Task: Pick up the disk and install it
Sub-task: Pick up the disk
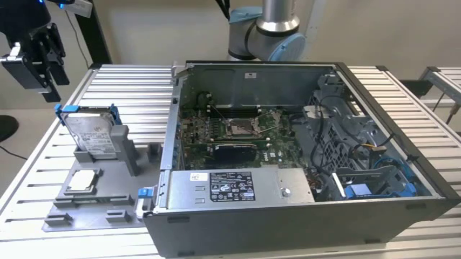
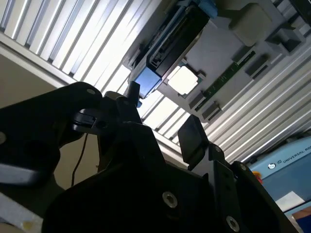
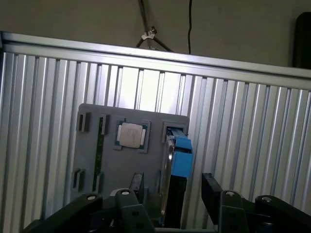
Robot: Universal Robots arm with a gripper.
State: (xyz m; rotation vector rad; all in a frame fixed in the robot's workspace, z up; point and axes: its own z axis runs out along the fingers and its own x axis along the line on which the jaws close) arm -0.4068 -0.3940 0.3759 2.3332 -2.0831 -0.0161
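An open grey computer case is set on the ribbed counter, its motherboard and labelled power-supply box exposed. A grey holder tray is laid beside it, toward the counter's edge at the exterior view's left, with a square silver chip seated in it.

Bright, even indoor light; strong glare bleaches the ribbed table in both wrist views.
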